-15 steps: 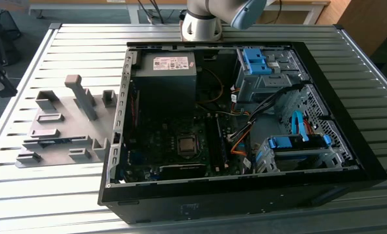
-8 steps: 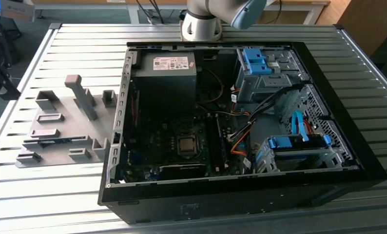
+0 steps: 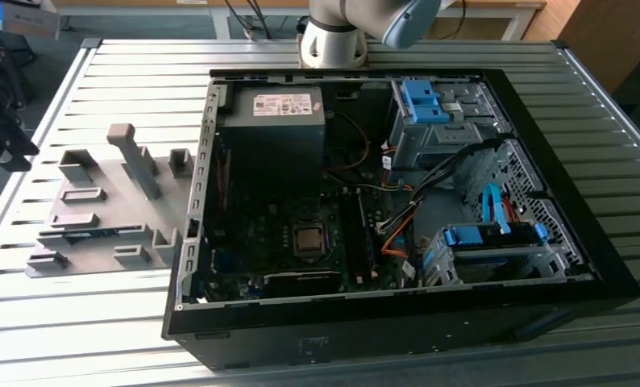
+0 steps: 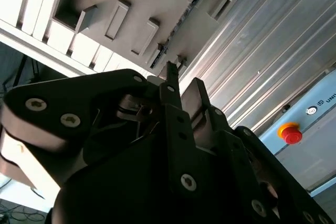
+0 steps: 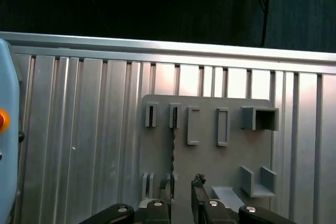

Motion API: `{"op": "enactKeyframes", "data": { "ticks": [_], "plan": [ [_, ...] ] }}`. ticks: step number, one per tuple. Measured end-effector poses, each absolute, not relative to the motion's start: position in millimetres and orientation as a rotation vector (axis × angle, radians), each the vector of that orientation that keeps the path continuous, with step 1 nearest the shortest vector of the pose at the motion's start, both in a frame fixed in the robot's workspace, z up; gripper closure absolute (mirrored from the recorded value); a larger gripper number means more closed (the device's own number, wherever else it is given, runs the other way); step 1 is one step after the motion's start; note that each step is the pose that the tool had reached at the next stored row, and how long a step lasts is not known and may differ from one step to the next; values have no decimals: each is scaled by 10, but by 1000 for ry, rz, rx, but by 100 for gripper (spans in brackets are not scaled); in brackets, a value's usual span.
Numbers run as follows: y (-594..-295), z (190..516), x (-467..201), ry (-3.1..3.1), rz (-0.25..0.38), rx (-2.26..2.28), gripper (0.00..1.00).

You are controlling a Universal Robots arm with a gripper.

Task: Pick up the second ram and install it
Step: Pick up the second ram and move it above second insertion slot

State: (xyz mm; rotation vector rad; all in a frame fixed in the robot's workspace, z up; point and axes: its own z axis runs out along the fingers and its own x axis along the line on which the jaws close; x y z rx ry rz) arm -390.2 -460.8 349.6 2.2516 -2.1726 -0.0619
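Note:
The second ram [image 3: 89, 234] is a thin dark stick standing on its edge in the grey fixture plate [image 3: 94, 181], at the exterior view's left of the computer case. In the first wrist view the ram [image 5: 172, 150] appears as a thin dark line held between slotted blocks. My gripper [image 5: 181, 187] hangs well above the plate, roughly over one end of the stick. Its two black fingers [image 5: 198, 186] stand apart with nothing between them, so it is open. The second wrist view looks past the gripper [image 4: 182, 85] to the ram's edge [image 4: 178, 24] beyond it.
The open computer case [image 3: 578, 242] lies on the slatted metal table [image 3: 137, 72], showing the motherboard, processor socket [image 3: 308, 239], black power supply [image 3: 272, 133] and blue drive brackets. The arm's base [image 3: 336, 36] stands at the far edge. A red stop button [image 4: 290, 132] is at the table's side.

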Motion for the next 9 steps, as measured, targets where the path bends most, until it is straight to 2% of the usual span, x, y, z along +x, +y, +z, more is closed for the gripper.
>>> {"op": "enactKeyframes", "data": {
  "ticks": [9],
  "plan": [
    [-4610,3352,-3902,-2242,-66,2188,70]
  ]
}}
